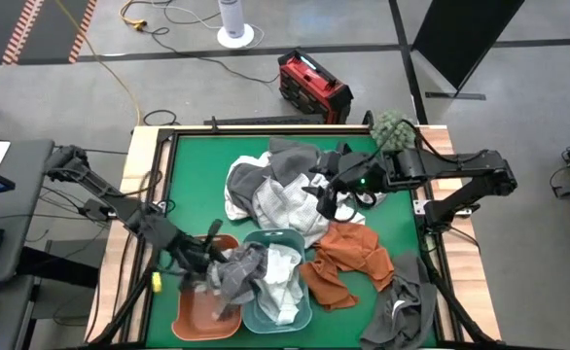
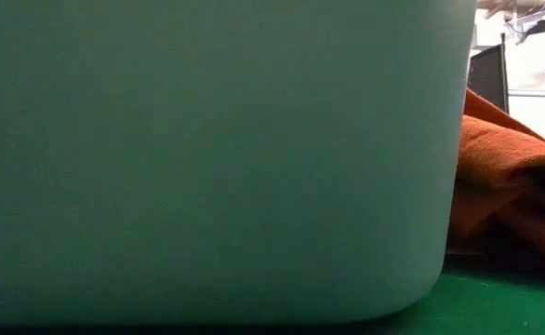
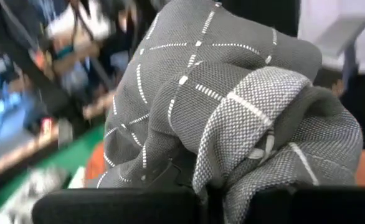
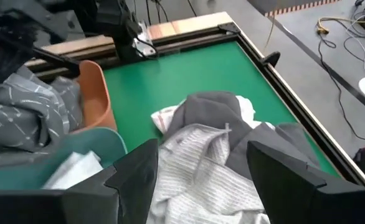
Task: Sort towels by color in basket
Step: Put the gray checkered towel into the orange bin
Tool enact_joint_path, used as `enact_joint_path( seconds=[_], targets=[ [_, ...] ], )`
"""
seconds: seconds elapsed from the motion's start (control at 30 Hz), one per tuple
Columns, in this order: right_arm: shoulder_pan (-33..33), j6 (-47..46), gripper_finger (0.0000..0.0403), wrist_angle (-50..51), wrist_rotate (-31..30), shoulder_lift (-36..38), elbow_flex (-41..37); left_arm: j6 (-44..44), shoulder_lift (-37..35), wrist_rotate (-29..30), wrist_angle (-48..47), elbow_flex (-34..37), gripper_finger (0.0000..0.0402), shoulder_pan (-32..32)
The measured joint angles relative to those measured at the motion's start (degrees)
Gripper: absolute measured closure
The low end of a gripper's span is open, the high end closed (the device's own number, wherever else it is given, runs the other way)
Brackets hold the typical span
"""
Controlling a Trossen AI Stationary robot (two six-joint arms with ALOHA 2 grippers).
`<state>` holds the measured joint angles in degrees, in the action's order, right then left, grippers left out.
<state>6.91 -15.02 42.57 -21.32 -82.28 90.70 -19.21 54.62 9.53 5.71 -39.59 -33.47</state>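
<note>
You are holding the grey plaid towel (image 1: 238, 272) with the left gripper (image 1: 210, 260), whose fingers are pinched tight on the cloth, low and left of centre in the high view, right where the orange basket (image 1: 190, 316) meets the teal basket (image 1: 304, 309). The towel is bunching over the shared rims, so if you let go here it could be landing half in each basket, or sliding onto the white checked towel (image 1: 281, 279) already lying in the teal one, mixing the colours. A trailing fold could also be snagging on the orange rim as you move. The right gripper (image 4: 198, 163) is hanging with its fingers spread wide and gripping nothing, high above the mixed pile of white and grey towels (image 1: 275, 190) at the middle of the table; coming down there, you risk pinching two cloths of different colour together. The rust-orange towel (image 1: 348, 262) is lying loose at lower right, with a dark grey towel (image 1: 407, 306) draping near the table's (image 1: 193, 185) bottom right edge, where a nudge could be tipping it off. The low view is giving you almost nothing: the teal wall is filling it, with only a strip of orange cloth at the right. The left wrist view is smothered by plaid, so how the fingers are seated on the towel is staying hidden from you.
</note>
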Motion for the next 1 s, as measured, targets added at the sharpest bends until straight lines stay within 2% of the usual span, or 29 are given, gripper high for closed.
enact_joint_path(
  seconds=[0.17,0.3,0.43,0.57,0.83,1.0],
  targets=[
    [2.6,-2.4,0.0129,-2.3,-1.8,-0.7,0.0,-1.8,-6.8,-5.4,15.1,9.3,0.0386,0.0],
    [4.9,-4.9,0.0129,-2.7,-1.8,-1.4,0.0,1.8,-10.0,-5.0,18.0,15.1,0.0385,-0.7],
    [8.1,-7.1,0.0129,-2.7,-2.0,-2.2,0.0,10.6,-11.7,-2.5,11.9,17.5,0.0384,-3.5],
    [11.4,-8.8,0.0129,-2.2,-4.9,-3.4,0.0,18.2,-11.9,3.2,1.8,15.5,0.0384,-7.3],
    [16.9,-12.9,0.0129,-2.7,-12.9,-8.5,0.1,22.6,-7.5,14.6,-10.2,12.4,0.0382,-11.9],
    [18.0,-15.5,0.0130,-2.4,-13.1,-11.9,0.1,29.2,-5.6,15.6,-21.3,10.3,0.0382,-12.0]
  ],
)
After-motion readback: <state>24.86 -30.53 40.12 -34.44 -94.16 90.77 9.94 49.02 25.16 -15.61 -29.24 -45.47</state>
